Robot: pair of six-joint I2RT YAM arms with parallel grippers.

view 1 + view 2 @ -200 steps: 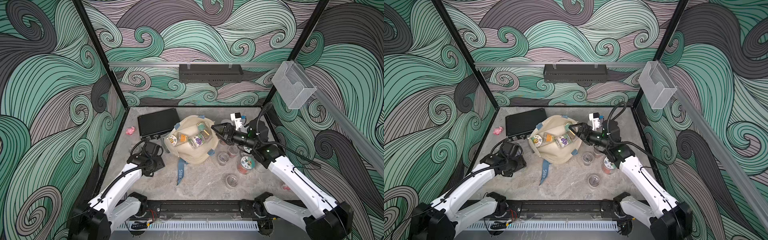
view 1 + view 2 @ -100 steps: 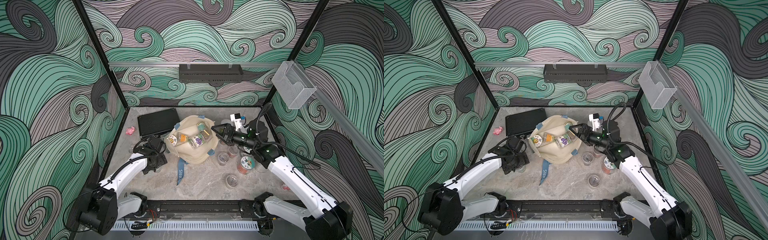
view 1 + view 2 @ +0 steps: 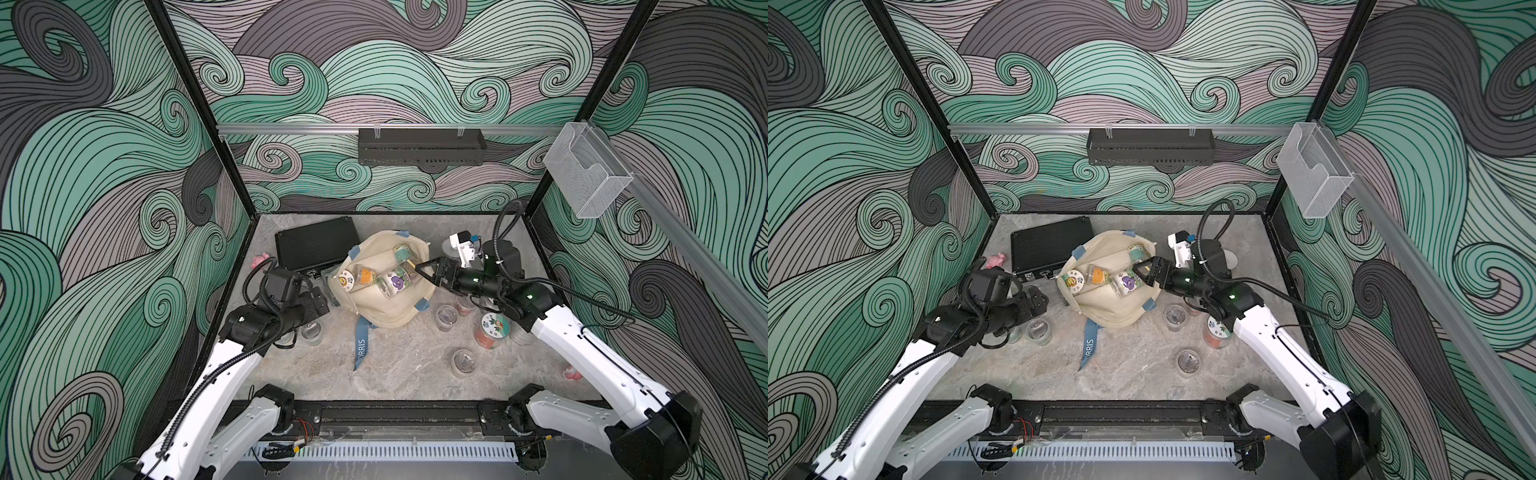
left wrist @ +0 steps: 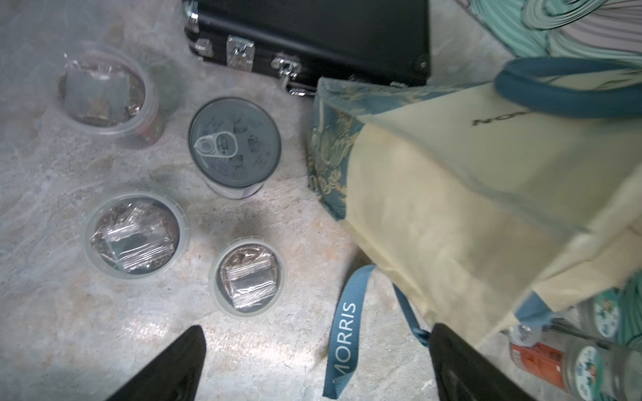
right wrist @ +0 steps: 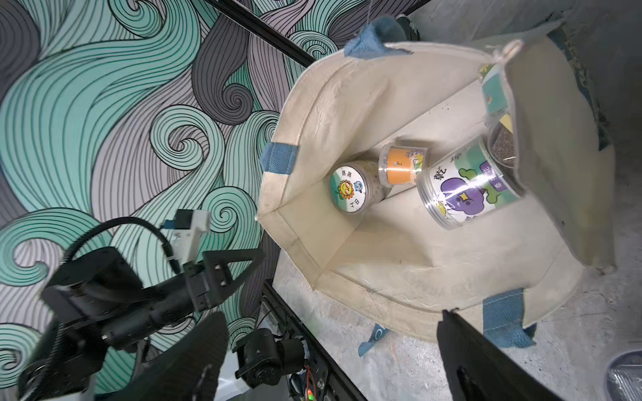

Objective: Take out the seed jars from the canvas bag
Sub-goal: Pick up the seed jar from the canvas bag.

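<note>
1. Lying on their sides inside the canvas bag (image 3: 388,309), four seed jars show in both top views: purple-sticker jar (image 3: 394,282), orange-band jar (image 3: 365,275), sunflower-lid jar (image 3: 345,279), and teal-label jar (image 3: 402,252) nearest the back wall.
2. The bag is slumped mid-table with its mouth gaping upward. Its blue strap (image 3: 360,345), lettered MORRIS, trails toward the front edge.
3. Right gripper (image 3: 420,269) sits at the bag's mouth, just beside the purple-sticker jar. The jaws are spread wide with nothing between them. Can't tell if a fingertip touches the jar.
4. Left gripper (image 4: 318,330) hangs well above the table beside the bag's leafy-print end, jaws wide apart and empty.
5. Four jars already out stand upright near the left gripper: pull-tab jar (image 4: 234,145) and three clear-lid jars (image 4: 135,236), each holding a small plastic packet.
6. More stand by the right arm: flower-lid jar (image 3: 492,330) with reddish contents and two small clear jars (image 3: 446,318).
7. Black case (image 3: 316,245) lies behind the bag, toward the left wall.
8. Pink toy (image 3: 259,260) lies just beside the case, by the left wall.
</note>
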